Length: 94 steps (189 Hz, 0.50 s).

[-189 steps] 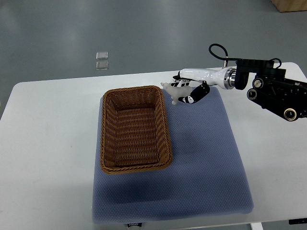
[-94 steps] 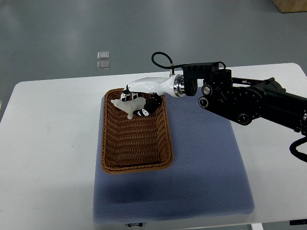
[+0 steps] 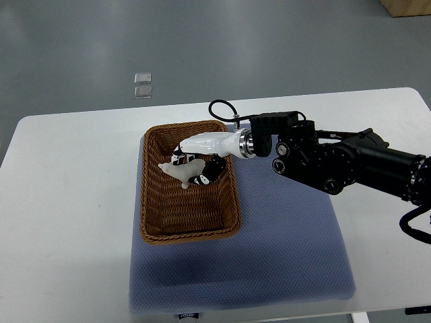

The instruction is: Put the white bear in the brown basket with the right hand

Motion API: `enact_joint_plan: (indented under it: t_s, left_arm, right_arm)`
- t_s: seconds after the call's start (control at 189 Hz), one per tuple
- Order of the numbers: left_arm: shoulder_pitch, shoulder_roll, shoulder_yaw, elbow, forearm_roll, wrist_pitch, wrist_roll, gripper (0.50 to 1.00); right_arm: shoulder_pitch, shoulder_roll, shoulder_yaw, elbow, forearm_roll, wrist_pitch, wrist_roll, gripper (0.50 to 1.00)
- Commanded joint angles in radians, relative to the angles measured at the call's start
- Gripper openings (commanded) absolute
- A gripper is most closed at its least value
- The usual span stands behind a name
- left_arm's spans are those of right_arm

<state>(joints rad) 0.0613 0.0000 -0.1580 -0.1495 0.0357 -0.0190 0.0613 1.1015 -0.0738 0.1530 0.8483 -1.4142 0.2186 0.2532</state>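
A: Holding the white bear (image 3: 177, 170) over the brown basket (image 3: 156, 222), the right hand (image 3: 195, 163) has its fingers curled around the toy. Is it actually inside yet?

B: It hangs within the basket's outline, toward the far half, but whether it touches the woven floor I cannot tell from this steep angle. The bear sticks out to the left of the fingers, so only part of it is pinched.

A: What could spoil it from here?

B: First, a drop from height. If the fingers let go while the toy is well above the floor, a light bear may bounce or roll toward the near end, though the walls should contain it. Second, the hand sits near the basket's far right wall; a careless withdrawal could clip the rim and drag the basket across the blue mat (image 3: 289, 249).

A: And the fingers themselves?

B: A soft-looking toy can snag on a fingertip, so lifting away before the fingers fully spread might carry it back out.

A: The left arm?

B: Not visible anywhere on the white table (image 3: 67, 202).
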Motion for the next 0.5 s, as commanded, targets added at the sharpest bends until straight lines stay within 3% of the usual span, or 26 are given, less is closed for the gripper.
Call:
enact_joint_plan:
  t_s: [0.0,0.143,0.148,0.154,0.159,0.164,0.18,0.185,0.191,0.196,0.201,0.207,0.223,0.254,0.493]
  left_arm:
    - [0.0,0.0,0.0,-0.001,0.0,-0.001,0.0,1.0]
    - [0.0,0.0,0.0,-0.001,0.001,0.001,0.0,1.0]
    - [0.0,0.0,0.0,-0.001,0.001,0.001,0.0,1.0]
    - [0.0,0.0,0.0,-0.001,0.001,0.001,0.0,1.0]
    - [0.0,0.0,0.0,0.001,0.001,0.001,0.0,1.0]
    - [0.0,0.0,0.0,0.001,0.001,0.001,0.0,1.0]
    - [0.0,0.0,0.0,-0.001,0.0,0.001,0.0,1.0]
    - [0.0,0.0,0.0,-0.001,0.0,0.001,0.0,1.0]
    - [0.0,0.0,0.0,-0.001,0.0,0.001,0.0,1.0]
    - [0.0,0.0,0.0,-0.001,0.0,0.001,0.0,1.0]
    - [0.0,0.0,0.0,-0.001,0.0,-0.001,0.0,1.0]
    - [0.0,0.0,0.0,-0.001,0.0,-0.001,0.0,1.0]
    - [0.0,0.0,0.0,0.001,0.0,0.001,0.0,1.0]
    - [0.0,0.0,0.0,-0.001,0.0,0.001,0.0,1.0]
    - [0.0,0.0,0.0,-0.001,0.0,-0.001,0.0,1.0]
  right_arm:
    - [-0.005,-0.003,-0.001,0.0,0.0,0.001,0.0,0.5]
    - [-0.008,-0.001,0.002,0.0,0.001,-0.001,0.0,0.515]
    - [-0.009,-0.003,0.003,0.0,0.001,-0.002,0.0,0.553]
    - [-0.009,-0.003,0.003,0.0,0.001,-0.002,0.0,0.554]
    - [-0.012,-0.003,0.005,0.0,0.004,-0.002,0.0,0.59]
    - [-0.012,-0.003,0.005,0.0,0.005,-0.002,0.0,0.59]
    - [-0.02,-0.003,0.013,-0.002,0.009,-0.007,0.0,0.661]
    - [-0.02,-0.003,0.013,-0.002,0.009,-0.007,0.0,0.662]
    - [-0.022,-0.003,0.014,-0.002,0.011,-0.01,0.0,0.7]
    - [-0.022,-0.003,0.014,-0.002,0.011,-0.01,0.0,0.701]
    - [-0.023,-0.003,0.016,-0.002,0.014,-0.013,0.0,0.739]
    - [-0.023,-0.003,0.016,-0.002,0.014,-0.013,0.0,0.74]
    - [-0.029,-0.004,0.017,-0.002,0.017,-0.024,0.0,0.819]
    - [-0.034,-0.006,0.017,-0.003,0.018,-0.041,0.0,0.878]
    - [-0.034,-0.017,0.02,-0.005,0.057,-0.068,0.017,0.899]
